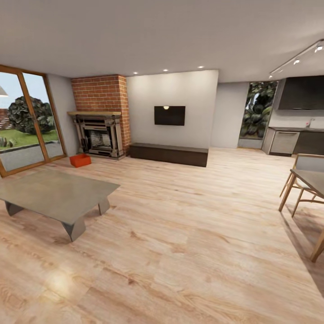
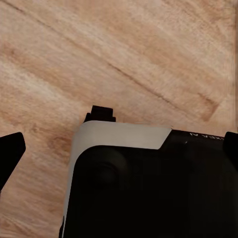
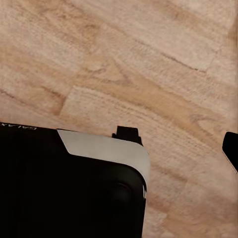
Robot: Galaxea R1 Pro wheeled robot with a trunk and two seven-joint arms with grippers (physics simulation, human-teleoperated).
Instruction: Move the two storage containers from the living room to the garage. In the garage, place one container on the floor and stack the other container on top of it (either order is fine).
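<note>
I'm parked in the living room, head cam looking across the wood-plank floor [image 1: 189, 234] toward the brick fireplace [image 1: 100, 130]. One orange-red container [image 1: 80, 160] sits on the floor just in front of the hearth, near the glass doors [image 1: 27, 121], well apart from me w/ the grey coffee table [image 1: 54, 193] between us on my left. I can't make out a 2nd container from here; it could be hidden or simply merged w/ the first at this range. Both wrist cams look down past the robot's own black-and-white body at bare planks. Dark finger tips poke in at the edges, but I can't tell if either gripper is open or closed; nothing seems held. Progress, as I judge it: basically zero. Nothing picked up, no garage in sight. Left to do: drive over, grab, haul both, stack.
</note>
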